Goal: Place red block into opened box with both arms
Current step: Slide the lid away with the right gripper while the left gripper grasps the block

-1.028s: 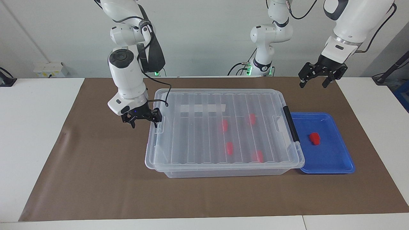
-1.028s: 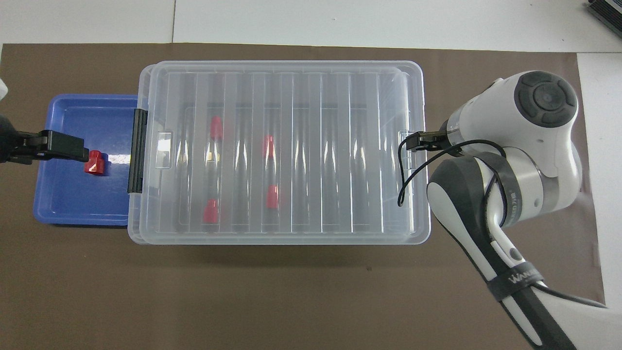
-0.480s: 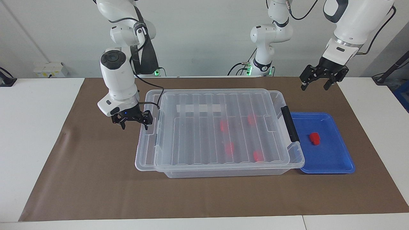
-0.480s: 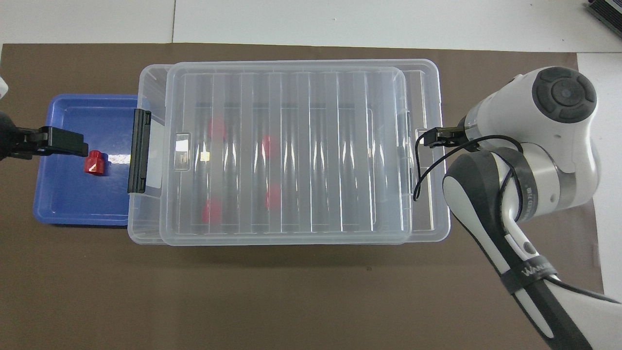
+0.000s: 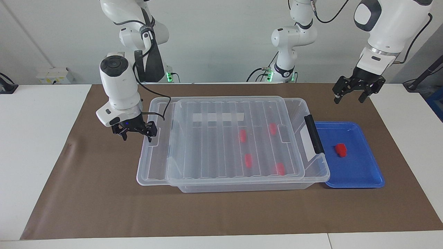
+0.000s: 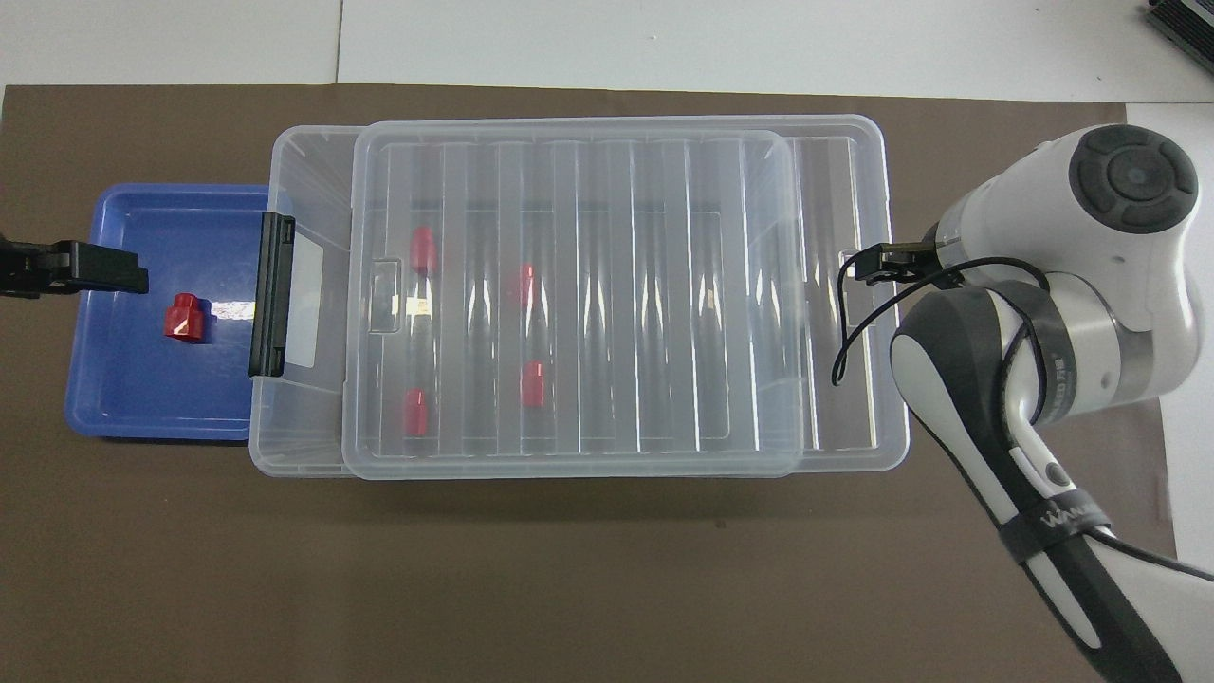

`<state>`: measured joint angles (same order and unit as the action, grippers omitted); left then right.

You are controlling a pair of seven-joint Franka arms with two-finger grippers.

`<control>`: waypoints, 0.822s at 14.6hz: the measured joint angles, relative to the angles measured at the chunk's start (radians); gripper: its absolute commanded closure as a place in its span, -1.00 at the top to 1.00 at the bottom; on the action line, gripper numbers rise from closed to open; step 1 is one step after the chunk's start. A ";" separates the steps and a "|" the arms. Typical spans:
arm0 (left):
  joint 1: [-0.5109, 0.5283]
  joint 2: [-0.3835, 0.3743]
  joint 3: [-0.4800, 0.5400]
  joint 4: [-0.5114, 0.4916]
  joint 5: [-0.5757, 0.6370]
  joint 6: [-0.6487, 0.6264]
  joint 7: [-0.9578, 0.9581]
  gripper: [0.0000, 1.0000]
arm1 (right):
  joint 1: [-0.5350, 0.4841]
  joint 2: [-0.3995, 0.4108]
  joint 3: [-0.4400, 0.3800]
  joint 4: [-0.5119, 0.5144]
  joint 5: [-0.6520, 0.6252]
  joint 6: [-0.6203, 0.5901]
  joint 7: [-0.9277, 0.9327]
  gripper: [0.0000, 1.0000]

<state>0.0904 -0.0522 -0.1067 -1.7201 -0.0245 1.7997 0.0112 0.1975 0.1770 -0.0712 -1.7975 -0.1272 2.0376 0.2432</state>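
L gripper (image 5: 358, 92), fingers spread, holding nothing, hangs upper right of facing view over the mat, just above the blue tray (image 5: 367, 180). Red block (image 5: 341, 149) sits in tray, below it in frame. R gripper (image 5: 135, 130), also spread, at lid (image 5: 221, 114) edge, mid-left; box (image 5: 242, 186) partly uncovered.

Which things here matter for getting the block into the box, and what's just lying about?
In play:
- red block in the blue tray
- box
- lid, slid partway off
- right gripper, at the lid's end
- left gripper, raised near the tray

Lying about:
- four red blocks already in the box
- brown mat
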 measured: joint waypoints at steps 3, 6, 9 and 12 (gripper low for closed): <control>0.024 0.001 0.000 -0.090 0.004 0.116 0.032 1.00 | -0.009 0.000 0.000 0.002 -0.018 -0.006 0.000 1.00; 0.071 0.006 0.002 -0.189 0.004 0.239 0.085 1.00 | -0.013 -0.001 -0.003 0.006 -0.036 -0.020 0.000 1.00; 0.108 0.035 0.003 -0.281 0.004 0.368 0.103 1.00 | -0.023 -0.001 -0.003 0.010 -0.041 -0.032 -0.001 1.00; 0.118 0.079 0.003 -0.344 0.004 0.467 0.104 1.00 | -0.026 0.000 -0.003 0.011 -0.053 -0.035 -0.002 1.00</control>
<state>0.2080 0.0269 -0.1033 -2.0644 -0.0206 2.2665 0.1153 0.1710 0.1765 -0.0740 -1.7861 -0.1802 2.0021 0.2415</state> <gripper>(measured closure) 0.000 0.000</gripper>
